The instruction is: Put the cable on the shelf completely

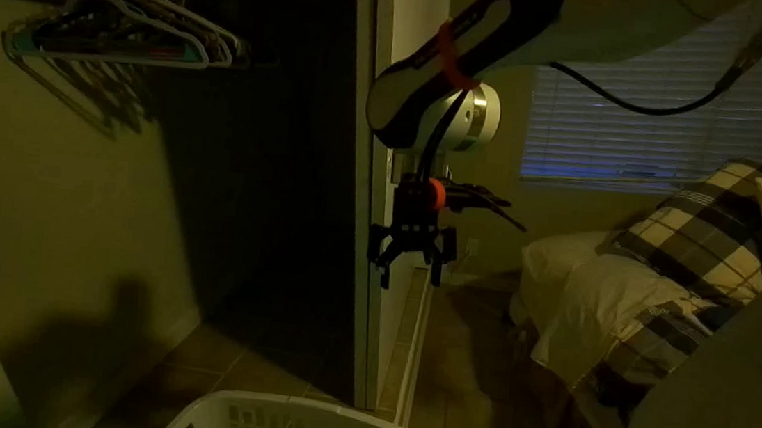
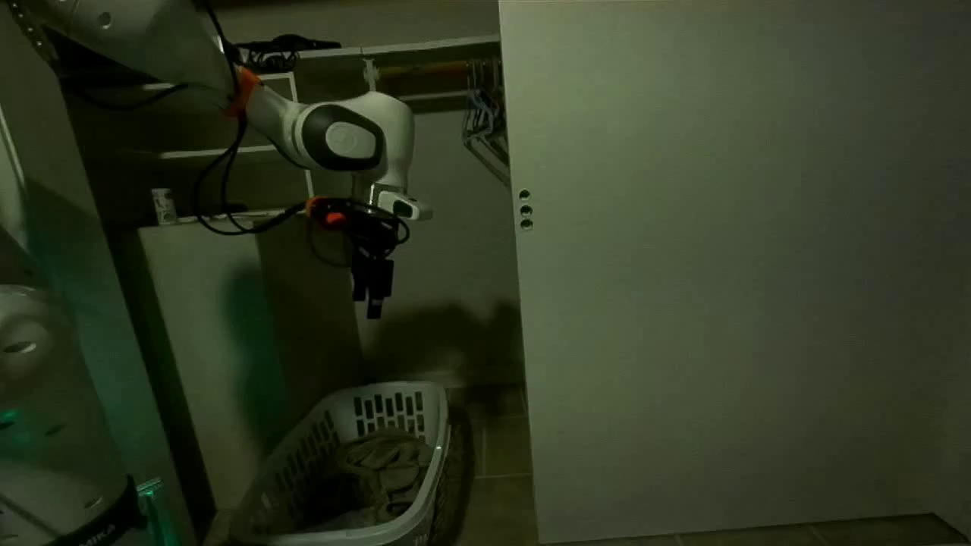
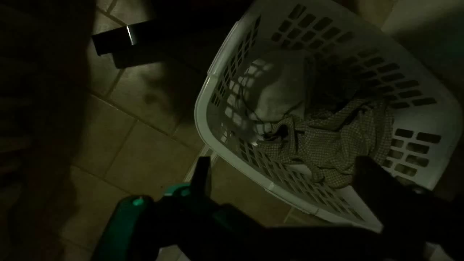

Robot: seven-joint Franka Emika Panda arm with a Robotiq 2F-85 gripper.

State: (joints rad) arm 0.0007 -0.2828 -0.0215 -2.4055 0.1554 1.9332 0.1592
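The cable point(image 2: 282, 47) shows in an exterior view as a dark tangle at the left end of the shelf point(image 2: 432, 47), the long board at the top of the closet. Part of it droops in loops below the shelf's front edge. The cable does not show in the wrist view. My gripper point(image 2: 372, 292) hangs pointing down, lower than the shelf and to the right of the cable, apart from both. In another exterior view the gripper point(image 1: 410, 278) has its fingers spread. In the wrist view the gripper point(image 3: 282, 163) has a wide gap with nothing held between the fingers.
A white slatted laundry basket point(image 2: 442, 455) with clothes stands on the floor below my gripper; it fills much of the wrist view point(image 3: 203, 105). Hangers point(image 1: 118, 35) hang from a rod. A sliding door point(image 2: 728, 265) covers the closet's right side. A can point(image 2: 163, 205) stands on a lower ledge.
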